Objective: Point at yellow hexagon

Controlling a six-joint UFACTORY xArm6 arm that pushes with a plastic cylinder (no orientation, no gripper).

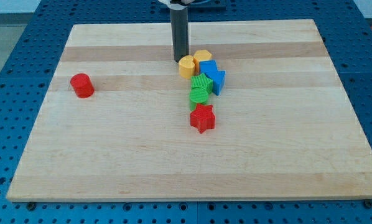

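A: Where is my tip point(180, 60) now?

B: It stands on the board point(111, 162), near the view's top, just at the left of the yellow heart point(186, 65).

A: And the yellow hexagon point(203, 57)?

B: It is just right of the rod, touching the heart, at the top of the cluster.

A: What else is there?

B: Below come a blue cube point(208, 67), a blue triangle point(216, 79), two green blocks point(201, 84) and a red star point(203, 118). A red cylinder point(82, 85) stands alone at the left.

A: The jaws?

B: This arm has no jaws, only the rod.
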